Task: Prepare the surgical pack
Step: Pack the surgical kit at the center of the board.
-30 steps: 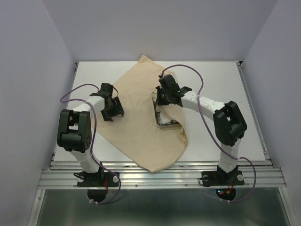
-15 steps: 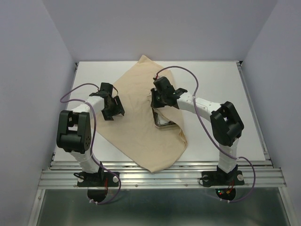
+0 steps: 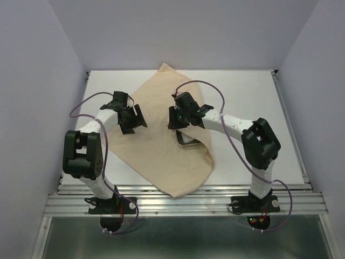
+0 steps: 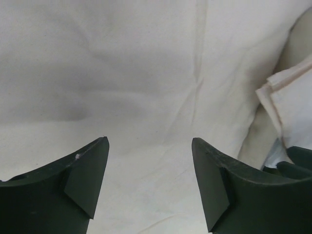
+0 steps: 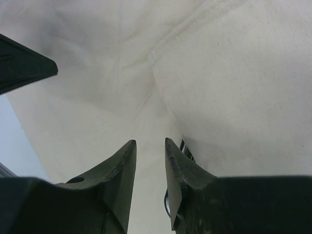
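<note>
The beige cloth (image 3: 156, 148) lies spread mid-surface (image 3: 242, 91), with a fold draped over the steel tray (image 3: 187, 142) right of centre. The left gripper (image 4: 149, 146) hovers above the cloth, its fingers wide apart. The right gripper (image 5: 150, 144) is slightly apart and grips nothing.

There is one beige cloth (image 3: 156, 145), which lies across the middle of the counter (image 3: 248, 91) from its far edge to its near edge. One steel tray (image 3: 188, 142) shows, partly under a fold. I count two grippers, the left gripper (image 3: 133, 120) and the right gripper (image 3: 173, 118), and two purple cables (image 3: 86, 101).
</note>
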Tool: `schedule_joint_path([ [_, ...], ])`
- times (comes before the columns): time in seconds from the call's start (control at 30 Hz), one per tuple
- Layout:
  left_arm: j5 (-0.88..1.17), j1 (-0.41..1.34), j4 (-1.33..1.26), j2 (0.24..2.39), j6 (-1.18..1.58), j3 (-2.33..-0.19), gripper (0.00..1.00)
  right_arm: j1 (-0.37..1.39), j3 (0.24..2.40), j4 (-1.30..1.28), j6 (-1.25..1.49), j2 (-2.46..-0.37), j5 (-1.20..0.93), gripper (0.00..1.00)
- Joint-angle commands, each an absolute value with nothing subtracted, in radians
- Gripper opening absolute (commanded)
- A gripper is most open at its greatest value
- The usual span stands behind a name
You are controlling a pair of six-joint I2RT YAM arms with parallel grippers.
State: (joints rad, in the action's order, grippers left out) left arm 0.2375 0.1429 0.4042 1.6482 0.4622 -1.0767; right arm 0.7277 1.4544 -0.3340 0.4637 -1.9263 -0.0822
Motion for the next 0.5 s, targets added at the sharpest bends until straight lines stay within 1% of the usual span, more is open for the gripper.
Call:
schedule_joint_path([
  [0.0, 0.331, 0.150, 0.362, 1.577, 0.486, -1.120, 0.83, 0.733, 1.427, -0.313, 0.446, -1.798, -0.032, 0.36],
  [0.07, 0.368, 0.167, 0.341, 1.577, 0.506, -1.118, 0.87, 0.733, 1.401, -0.314, 0.445, -1.756, 0.063, 0.37],
  [0.13, 0.396, 0.195, 0.313, 1.586, 0.531, -1.123, 0.90, 0.712, 1.365, -0.316, 0.451, -1.692, 0.138, 0.40],
  [0.23, 0.413, 0.241, 0.267, 1.609, 0.552, -1.138, 0.93, 0.658, 1.316, -0.316, 0.483, -1.603, 0.152, 0.41],
  [0.33, 0.426, 0.273, 0.210, 1.649, 0.600, -1.158, 0.92, 0.577, 1.249, -0.316, 0.495, -1.525, 0.155, 0.43],
  [0.47, 0.468, 0.301, 0.092, 1.684, 0.696, -1.149, 0.89, 0.485, 1.166, -0.318, 0.515, -1.433, 0.135, 0.44],
])
